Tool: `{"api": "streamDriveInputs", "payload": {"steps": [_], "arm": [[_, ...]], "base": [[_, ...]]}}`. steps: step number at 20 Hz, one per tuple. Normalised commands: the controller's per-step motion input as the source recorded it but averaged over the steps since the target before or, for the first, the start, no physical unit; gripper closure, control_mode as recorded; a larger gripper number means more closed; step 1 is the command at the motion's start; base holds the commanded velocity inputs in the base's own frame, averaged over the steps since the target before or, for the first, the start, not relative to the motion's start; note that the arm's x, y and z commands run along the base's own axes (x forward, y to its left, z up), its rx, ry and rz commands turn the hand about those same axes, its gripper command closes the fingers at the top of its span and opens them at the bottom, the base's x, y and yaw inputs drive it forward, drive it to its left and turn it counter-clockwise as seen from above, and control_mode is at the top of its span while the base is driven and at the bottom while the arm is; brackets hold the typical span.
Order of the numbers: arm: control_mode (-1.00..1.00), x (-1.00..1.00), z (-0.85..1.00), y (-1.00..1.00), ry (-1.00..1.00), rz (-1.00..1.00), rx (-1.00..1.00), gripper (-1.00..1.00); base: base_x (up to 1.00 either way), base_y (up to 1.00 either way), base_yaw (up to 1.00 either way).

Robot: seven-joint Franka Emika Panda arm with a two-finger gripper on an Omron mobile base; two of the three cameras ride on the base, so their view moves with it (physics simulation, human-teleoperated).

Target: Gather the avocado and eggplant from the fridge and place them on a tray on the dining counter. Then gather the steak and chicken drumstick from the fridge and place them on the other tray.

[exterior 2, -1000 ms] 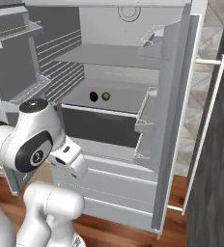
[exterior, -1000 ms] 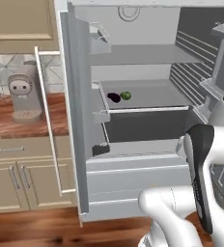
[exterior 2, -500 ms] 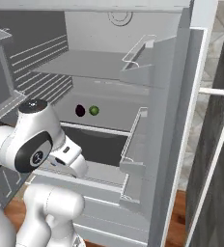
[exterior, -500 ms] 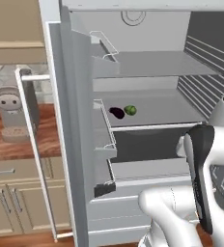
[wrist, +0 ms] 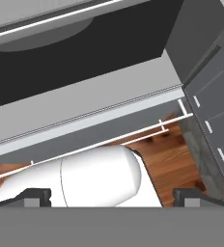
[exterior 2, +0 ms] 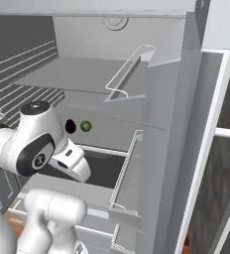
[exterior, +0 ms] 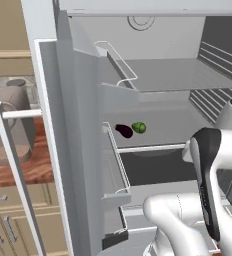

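The fridge stood open, both doors swung wide, with the arm folded low in front of it. The eggplant and the avocado lay side by side on the middle shelf, just beside each other and near the shelf's left edge in the left base view, a little back from its front edge; the dark eggplant sat to the left of the green avocado. In the right base view the same pair showed as the dark eggplant and the avocado, just past the arm's rounded joint. Below the shelf a dark drawer space opened. The left door carried clear bins, and beyond it a wooden table held a grey appliance above pale cabinet fronts. In the hand view the claw pointed down at the fridge's lower front and the wooden floor, its two dark fingertips spread fully apart and gripping nothing, well apart from the eggplant and avocado.
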Motion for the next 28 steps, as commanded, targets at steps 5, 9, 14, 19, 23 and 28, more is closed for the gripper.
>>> {"api": "streamDriveInputs", "payload": {"steps": [5, 9, 14, 19, 23, 28], "arm": [[-1.00, 0.15, 0.00, 0.00, 0.00, 0.00, 0.00, -1.00], [-1.00, 0.90, 0.00, 0.03, -0.03, 0.02, 0.05, -1.00], [-1.00, 0.91, 0.00, 0.17, -0.07, 0.11, 0.06, -1.00], [-1.00, 0.63, 0.02, 0.21, 0.00, 0.11, 0.01, -1.00], [-1.00, 0.44, 0.01, 0.14, -0.01, 0.05, -0.01, -1.00], [-1.00, 0.31, 0.00, 0.00, -0.04, 0.13, -0.08, -1.00]], "base": [[0.56, 0.00, -0.02], [0.00, 0.00, 0.00], [0.00, 0.00, 0.00], [0.00, 0.00, 0.00], [0.00, 0.00, 0.00], [0.00, 0.00, 0.00]]}}
